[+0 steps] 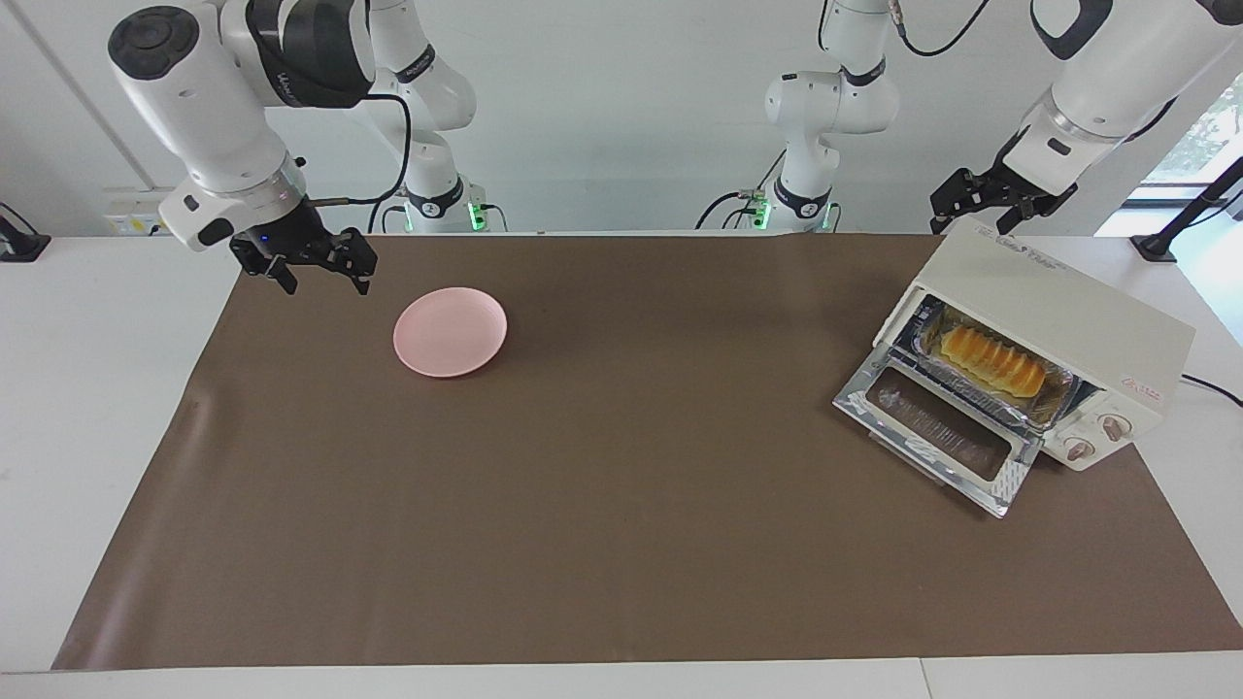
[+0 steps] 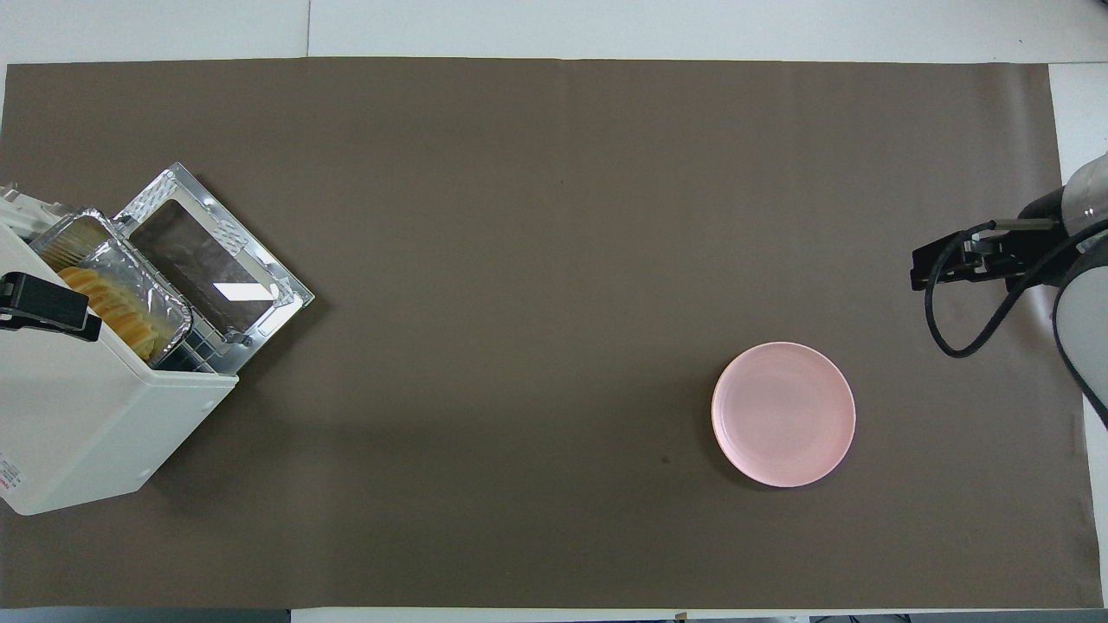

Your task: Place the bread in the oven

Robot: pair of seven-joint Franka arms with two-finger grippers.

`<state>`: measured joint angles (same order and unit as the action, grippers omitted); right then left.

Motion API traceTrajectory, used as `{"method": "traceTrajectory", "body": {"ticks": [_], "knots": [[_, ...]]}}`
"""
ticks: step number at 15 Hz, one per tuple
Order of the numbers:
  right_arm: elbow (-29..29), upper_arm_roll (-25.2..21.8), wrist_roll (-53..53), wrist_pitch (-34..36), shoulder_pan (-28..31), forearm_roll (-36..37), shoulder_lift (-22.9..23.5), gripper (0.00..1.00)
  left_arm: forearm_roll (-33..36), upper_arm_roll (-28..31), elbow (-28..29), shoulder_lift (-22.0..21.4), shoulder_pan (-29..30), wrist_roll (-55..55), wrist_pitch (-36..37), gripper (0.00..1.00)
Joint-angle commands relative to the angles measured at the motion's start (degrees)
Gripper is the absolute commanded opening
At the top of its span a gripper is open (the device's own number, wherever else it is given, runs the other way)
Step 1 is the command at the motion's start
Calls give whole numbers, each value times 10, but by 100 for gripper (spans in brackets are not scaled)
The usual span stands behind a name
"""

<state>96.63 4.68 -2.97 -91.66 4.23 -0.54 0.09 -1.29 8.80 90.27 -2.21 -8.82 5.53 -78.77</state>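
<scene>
The cream-white oven (image 1: pixel 1078 311) stands at the left arm's end of the table, its glass door (image 1: pixel 937 427) dropped open. The yellow-orange bread (image 1: pixel 995 361) lies in a silver foil tray (image 1: pixel 1060 396) on the rack inside the oven. In the overhead view the bread (image 2: pixel 117 310) and tray (image 2: pixel 130 268) show at the oven's (image 2: pixel 95 415) mouth. My left gripper (image 1: pixel 983 221) hangs open and empty just above the oven's top; it also shows in the overhead view (image 2: pixel 43 303). My right gripper (image 1: pixel 323 282) is open and empty, held above the mat beside the pink plate.
An empty round pink plate (image 1: pixel 450 331) sits on the brown mat (image 1: pixel 621 505) toward the right arm's end; it shows in the overhead view too (image 2: pixel 783 414). The open oven door (image 2: pixel 216 260) juts out over the mat toward the table's middle.
</scene>
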Motion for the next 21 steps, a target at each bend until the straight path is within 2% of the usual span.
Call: {"method": "traceTrajectory", "body": {"ticks": [1, 3, 5, 11, 14, 21], "knots": [[13, 9, 14, 0, 13, 9, -12, 100, 5, -12, 13, -6, 14, 35, -15, 100], [13, 9, 14, 0, 13, 9, -12, 100, 4, -25, 4, 5, 29, 36, -8, 100], [13, 9, 14, 0, 13, 9, -12, 100, 7, -63, -2, 12, 58, 34, -6, 100], [13, 9, 14, 0, 13, 9, -12, 100, 10, -77, 1, 17, 58, 34, -13, 100], [13, 9, 14, 0, 13, 9, -12, 100, 10, -103, -1, 19, 58, -46, -17, 100], [13, 9, 14, 0, 13, 9, -12, 100, 5, -103, 9, 19, 58, -39, -46, 100]]}}
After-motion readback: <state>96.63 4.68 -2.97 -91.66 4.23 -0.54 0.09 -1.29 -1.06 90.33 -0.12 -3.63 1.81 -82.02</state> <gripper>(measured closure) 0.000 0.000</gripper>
